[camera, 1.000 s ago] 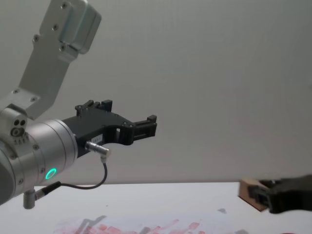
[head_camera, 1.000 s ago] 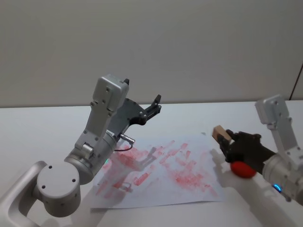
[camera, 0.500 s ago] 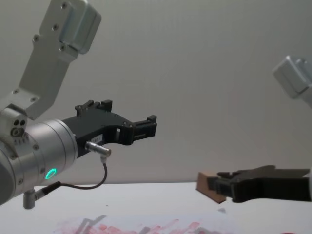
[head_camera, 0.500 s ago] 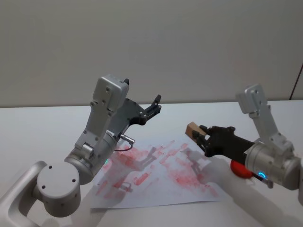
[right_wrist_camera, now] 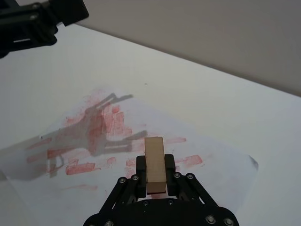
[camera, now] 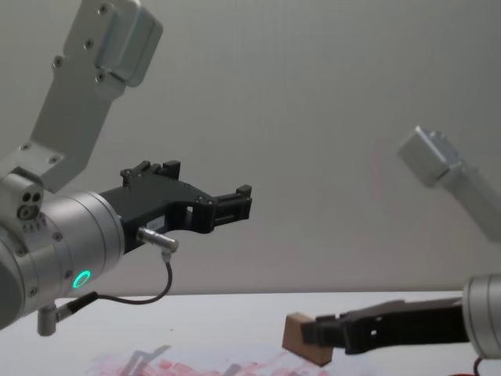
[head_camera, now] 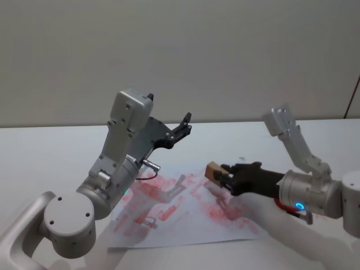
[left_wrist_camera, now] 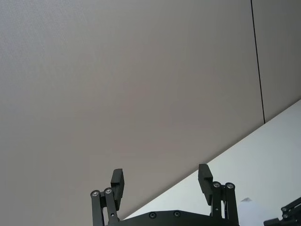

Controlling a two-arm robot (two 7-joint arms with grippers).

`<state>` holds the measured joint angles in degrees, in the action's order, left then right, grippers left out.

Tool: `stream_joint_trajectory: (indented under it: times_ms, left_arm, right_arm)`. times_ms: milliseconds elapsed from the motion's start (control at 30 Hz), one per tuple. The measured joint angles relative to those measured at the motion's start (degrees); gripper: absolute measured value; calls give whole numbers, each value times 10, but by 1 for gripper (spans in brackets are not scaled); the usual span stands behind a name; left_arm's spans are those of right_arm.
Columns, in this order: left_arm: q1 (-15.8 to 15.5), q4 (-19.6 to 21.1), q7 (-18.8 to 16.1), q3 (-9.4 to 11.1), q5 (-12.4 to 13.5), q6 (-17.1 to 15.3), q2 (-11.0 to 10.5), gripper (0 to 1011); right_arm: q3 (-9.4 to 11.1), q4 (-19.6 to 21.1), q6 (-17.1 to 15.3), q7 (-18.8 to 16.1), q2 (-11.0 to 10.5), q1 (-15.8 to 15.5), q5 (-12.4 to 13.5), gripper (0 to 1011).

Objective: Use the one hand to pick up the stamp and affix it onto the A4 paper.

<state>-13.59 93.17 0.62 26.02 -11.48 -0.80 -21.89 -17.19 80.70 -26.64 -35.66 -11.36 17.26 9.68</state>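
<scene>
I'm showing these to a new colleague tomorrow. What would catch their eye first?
The A4 paper, smeared with red prints, lies before the robot. The right gripper holds the wooden stamp over its right half. The left gripper hangs open, raised high on the left.

Lying on table [head_camera: 45, 146]: A4 paper [head_camera: 185, 225]. Hanging over paper's far right part: stamp [head_camera: 212, 170], sitting between right pincer [head_camera: 220, 175] fingers. Hovering higher, left of stamp: left pincer [head_camera: 185, 125].

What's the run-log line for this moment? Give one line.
right gripper: shut on stamp, over A4 paper | left gripper: open, raised
</scene>
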Motion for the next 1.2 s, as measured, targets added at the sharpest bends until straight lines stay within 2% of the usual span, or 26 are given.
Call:
stream_joint_trajectory:
  times_ms: [333,567,867,1200]
  left_arm:
    - [0,0,0,0,0,0,0,1001]
    - [0,0,0,0,0,0,0,1001]
    - [0,0,0,0,0,0,0,1001]
    - [0,0,0,0,0,0,0,1001]
  right_arm:
    - [-9,-62,-50,-41,10,31,-16,216]
    - [-16,-92,-63,-65,14,49,-36,214]
    - [-23,-108,-60,-77,15,61,-58,214]
    - [-25,-94,-28,-69,9,61,-71,214]
